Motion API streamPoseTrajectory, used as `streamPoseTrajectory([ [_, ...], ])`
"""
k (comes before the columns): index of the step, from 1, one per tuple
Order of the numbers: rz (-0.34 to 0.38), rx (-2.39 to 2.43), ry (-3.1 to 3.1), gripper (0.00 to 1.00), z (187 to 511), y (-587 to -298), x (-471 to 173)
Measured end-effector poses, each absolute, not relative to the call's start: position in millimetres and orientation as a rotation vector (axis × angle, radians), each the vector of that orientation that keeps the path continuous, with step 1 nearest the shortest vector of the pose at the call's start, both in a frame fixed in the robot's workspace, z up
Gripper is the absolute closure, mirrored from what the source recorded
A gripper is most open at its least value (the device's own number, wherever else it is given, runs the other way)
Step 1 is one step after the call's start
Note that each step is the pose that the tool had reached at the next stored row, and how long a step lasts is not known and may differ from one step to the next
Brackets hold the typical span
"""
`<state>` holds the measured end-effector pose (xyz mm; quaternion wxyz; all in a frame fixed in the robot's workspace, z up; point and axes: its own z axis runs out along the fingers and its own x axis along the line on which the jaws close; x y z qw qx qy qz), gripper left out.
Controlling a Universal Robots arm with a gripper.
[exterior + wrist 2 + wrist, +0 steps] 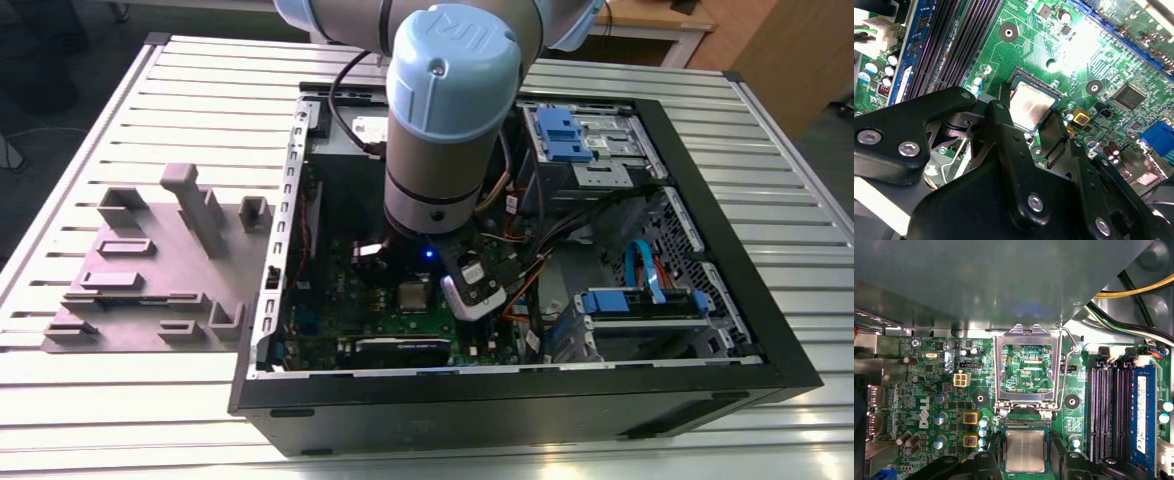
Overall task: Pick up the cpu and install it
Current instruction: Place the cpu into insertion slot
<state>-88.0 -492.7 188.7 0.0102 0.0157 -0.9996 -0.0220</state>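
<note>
Closest to the lens in the second wrist view are the black metal fingers point(1054, 132) of the robot's gripper point(1029, 107), with their bolted black linkage below them. The fingers stand parted, one on each side of the cpu point(1032, 106), a small flat square chip with a silvery-grey metal top. They grip it by two opposite sides, as seen in the first wrist view. There the cpu point(1025, 450) lies flat in its black socket on the green motherboard point(929, 390), just beside the hinge end of the silver rectangular socket frame point(1000, 370). That frame is swung open, and green board shows through its window. A bent wire lever point(1069, 365) runs along one side of the frame. Past the lever are long black memory slots point(1106, 410) and a blue memory module point(1141, 415). On the frame's other side sit a small white connector point(960, 379) and two yellow square parts point(970, 417). In the exterior view the grey and pale blue robot arm point(447, 100) reaches down into an open black computer case point(534, 410). The case lies on its side on a slatted silver metal bench point(80, 420). A grey moulded holder tray point(147, 280) rests on the bench beside the case, toward the exterior view's left.
</note>
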Motion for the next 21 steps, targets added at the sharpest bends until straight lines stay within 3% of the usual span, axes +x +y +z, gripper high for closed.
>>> streamPoseTrajectory([
  [16, -0.069, 0.049, -3.12, 0.53, 188.2, -492.6, -88.0],
  [18, -0.07, 0.049, -3.121, 0.46, 187.9, -492.5, -87.9],
  [20, -0.07, 0.049, -3.121, 0.46, 187.8, -492.5, -87.9],
  [21, -0.069, 0.049, -3.12, 0.4, 188.0, -492.6, -87.9],
])
